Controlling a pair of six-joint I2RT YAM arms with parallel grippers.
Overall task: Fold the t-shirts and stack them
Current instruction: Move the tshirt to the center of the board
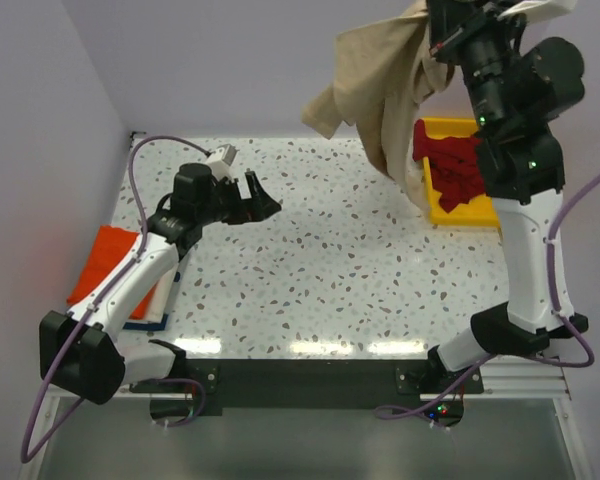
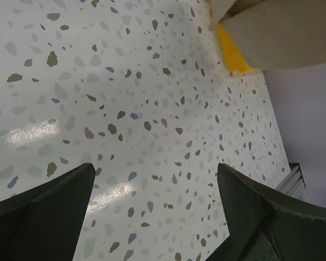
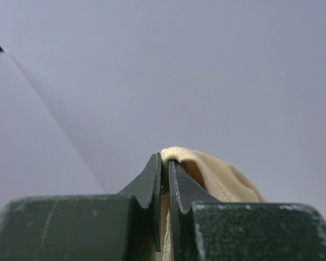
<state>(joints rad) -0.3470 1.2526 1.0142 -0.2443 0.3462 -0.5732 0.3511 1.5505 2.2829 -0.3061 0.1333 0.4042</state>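
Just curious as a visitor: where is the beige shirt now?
The beige shirt hangs in the air at the top view's upper right, pinched in the right gripper, its lower end by the yellow tray of red shirts.

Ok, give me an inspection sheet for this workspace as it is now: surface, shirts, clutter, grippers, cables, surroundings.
Surface: speckled tabletop, middle bare, light glare near the arm bases.
Job's things: beige t-shirt hangs in the air from the right gripper; dark red shirts bunched in the yellow tray; orange t-shirt lies at the left edge on a white and blue cloth.
Clutter: nothing seen.
Grippers: left gripper open, empty, above the table; right gripper shut on the beige t-shirt, raised high.
Cables: purple cables loop beside both arms.
Surroundings: plain pale walls at left and back.
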